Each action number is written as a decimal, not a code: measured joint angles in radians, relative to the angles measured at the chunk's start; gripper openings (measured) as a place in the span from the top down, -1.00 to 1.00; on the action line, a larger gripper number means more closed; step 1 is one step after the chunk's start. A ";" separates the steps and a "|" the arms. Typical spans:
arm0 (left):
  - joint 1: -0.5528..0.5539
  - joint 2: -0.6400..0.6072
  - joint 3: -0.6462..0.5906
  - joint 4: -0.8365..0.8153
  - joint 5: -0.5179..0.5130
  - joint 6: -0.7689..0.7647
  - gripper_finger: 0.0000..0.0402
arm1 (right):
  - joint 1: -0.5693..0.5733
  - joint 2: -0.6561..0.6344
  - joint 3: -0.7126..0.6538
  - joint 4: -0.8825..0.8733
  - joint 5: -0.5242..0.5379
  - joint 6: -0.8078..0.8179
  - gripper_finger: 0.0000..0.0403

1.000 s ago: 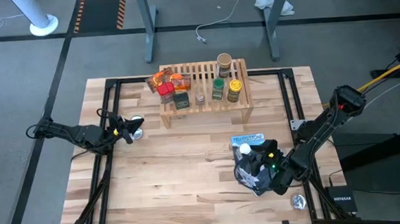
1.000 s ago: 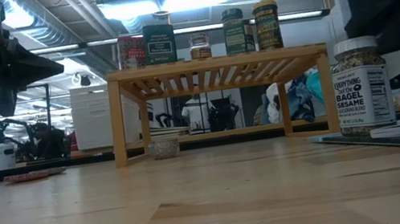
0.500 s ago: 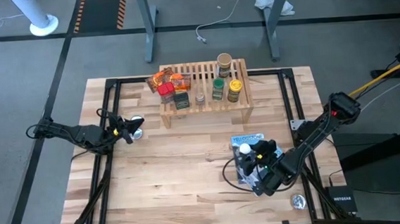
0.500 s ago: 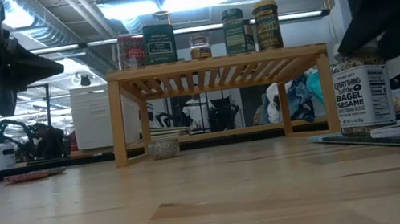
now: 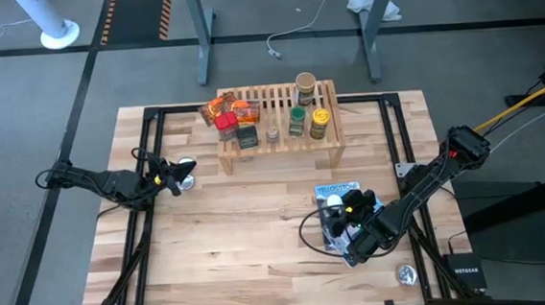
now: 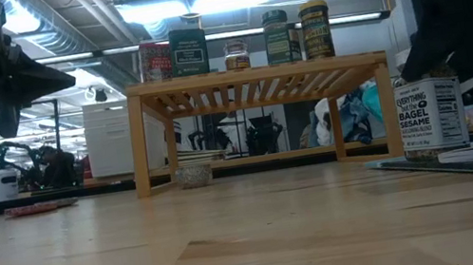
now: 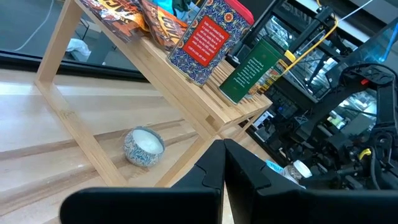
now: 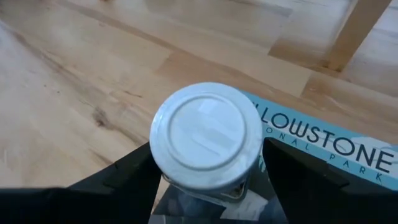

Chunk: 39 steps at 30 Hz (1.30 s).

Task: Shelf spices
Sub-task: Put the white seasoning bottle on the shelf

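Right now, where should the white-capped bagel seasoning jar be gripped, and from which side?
Grip the seasoning jar just under its white cap, coming down from above. It stands upright and its body is square, so the right gripper fingers flanking it can likely close on opposite sides.

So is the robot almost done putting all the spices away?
Nearly. The shelf already holds several jars, a red tin, a dark tin and orange packets. The right gripper sits around the white-capped bagel sesame jar, which stands on the Yellowstone booklet; it is the last one to shelve. The left gripper waits shut at the table's left.
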 joint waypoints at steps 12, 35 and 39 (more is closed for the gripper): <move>0.000 0.000 0.000 0.000 0.000 0.001 1.00 | 0.001 0.000 -0.001 0.002 -0.007 -0.001 -0.39; 0.000 0.000 0.000 0.000 0.000 0.001 1.00 | -0.045 0.000 -0.002 -0.039 -0.090 -0.038 -0.02; 0.000 0.000 0.000 0.000 0.000 0.001 1.00 | -0.043 0.000 -0.002 -0.043 -0.084 -0.051 -0.03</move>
